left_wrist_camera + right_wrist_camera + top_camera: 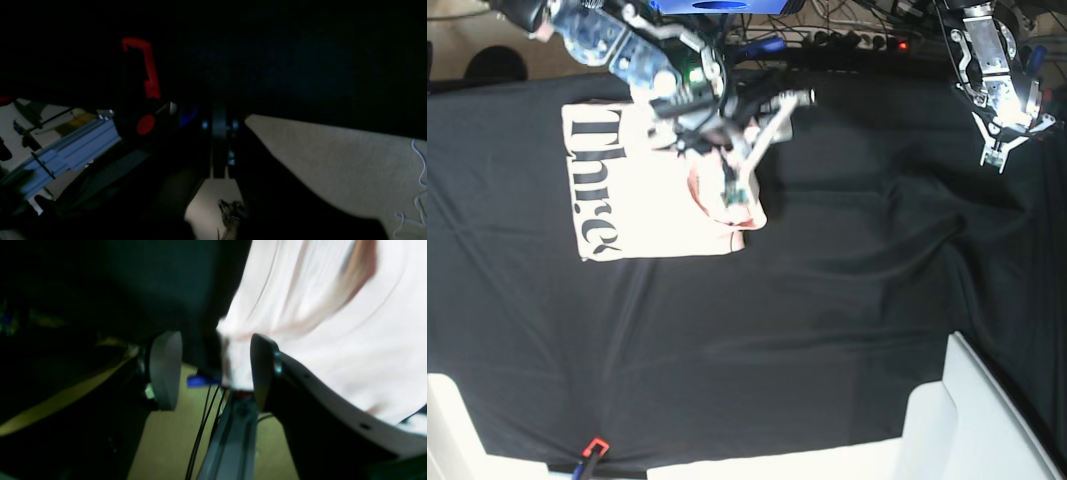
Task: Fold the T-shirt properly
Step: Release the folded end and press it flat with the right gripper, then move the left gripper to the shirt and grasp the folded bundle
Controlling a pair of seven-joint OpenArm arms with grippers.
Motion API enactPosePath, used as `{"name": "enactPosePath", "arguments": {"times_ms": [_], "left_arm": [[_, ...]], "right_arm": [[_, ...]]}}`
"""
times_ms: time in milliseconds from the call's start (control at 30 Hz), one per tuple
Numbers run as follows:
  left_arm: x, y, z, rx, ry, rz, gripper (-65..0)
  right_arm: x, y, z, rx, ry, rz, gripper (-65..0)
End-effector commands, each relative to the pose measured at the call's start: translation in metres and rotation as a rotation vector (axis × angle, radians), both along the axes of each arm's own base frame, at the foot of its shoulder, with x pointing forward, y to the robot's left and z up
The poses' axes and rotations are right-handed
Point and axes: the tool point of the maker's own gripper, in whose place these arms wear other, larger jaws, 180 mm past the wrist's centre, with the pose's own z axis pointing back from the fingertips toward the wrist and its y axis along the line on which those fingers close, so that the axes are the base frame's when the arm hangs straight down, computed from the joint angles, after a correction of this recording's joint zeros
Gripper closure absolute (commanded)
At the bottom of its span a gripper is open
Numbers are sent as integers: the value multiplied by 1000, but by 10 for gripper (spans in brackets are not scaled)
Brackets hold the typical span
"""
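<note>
I see the T-shirt (652, 195) folded small near the table's far edge; right gripper (213, 370) released, left gripper (1002, 150) clenched empty

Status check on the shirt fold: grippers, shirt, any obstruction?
Right gripper open at the T-shirt edge, holding nothing. Left gripper shut, empty, off to the side. T-shirt folded on black cloth, lettering up. Nothing in the way.

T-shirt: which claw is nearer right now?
Right. The right claw is open over the folded T-shirt's edge; the left claw is shut, far off over the black table cloth.
</note>
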Motion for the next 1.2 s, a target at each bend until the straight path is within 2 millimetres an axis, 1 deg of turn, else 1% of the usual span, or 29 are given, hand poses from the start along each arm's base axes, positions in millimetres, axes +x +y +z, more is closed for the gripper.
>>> {"name": "enactPosePath", "arguments": {"times_ms": [0, 133, 200, 233, 300, 400, 433, 467, 533, 600, 667, 733, 800, 867, 933, 967, 1033, 1100, 1167], "left_arm": [[10, 5, 9, 23, -41, -18, 0], [31, -30, -4, -125, -183, -28, 0], [42, -47, -7, -234, -269, 1, -5], [50, -57, -7, -308, -333, 24, -29], [65, -75, -3, -453, -443, 74, -87], [87, -96, 9, -628, -542, 62, -195], [94, -105, 14, -689, -570, 49, -218], [100, -115, 19, -753, -595, 34, -232], [109, -136, 26, -866, -630, 10, -237], [129, -163, 39, -977, -674, -37, -239], [138, -185, 42, -1047, -674, -76, -239], [150, -205, 44, -1103, -667, -120, -240], [157, -213, 37, -1135, -652, -110, -240], [165, -215, 31, -1157, -654, -80, -240], [169, -217, 26, -1173, -644, -60, -240], [171, -219, 27, -1193, -652, -50, -240], [175, -223, 34, -1255, -689, -20, -240], [181, -222, 48, -1336, -759, 29, -240], [186, -223, 60, -1408, -820, 65, -239]], "right_arm": [[13, -1, 9, 18, -32, -26, -309], [48, -28, 16, 11, -75, -146, -309], [54, -38, 16, -7, -87, -156, -309], [56, -42, 16, -18, -94, -156, -309], [57, -46, 14, -29, -98, -155, -309], [55, -55, 10, -51, -91, -159, -309], [54, -57, 8, -56, -89, -160, -309], [53, -61, 6, -67, -87, -161, -309], [54, -66, 5, -77, -97, -163, -309], [57, -71, 5, -85, -126, -168, -309], [55, -72, 4, -84, -133, -172, -309], [54, -73, 2, -85, -142, -175, -309], [50, -75, 0, -88, -136, -175, -309], [48, -76, -2, -91, -131, -176, -309], [47, -81, -3, -104, -130, -174, -309], [47, -82, -4, -109, -131, -173, -309], [47, -83, -4, -109, -131, -175, -309], [53, -91, -3, -113, -135, -207, -309], [53, -100, -5, -119, -127, -240, -309]]}}
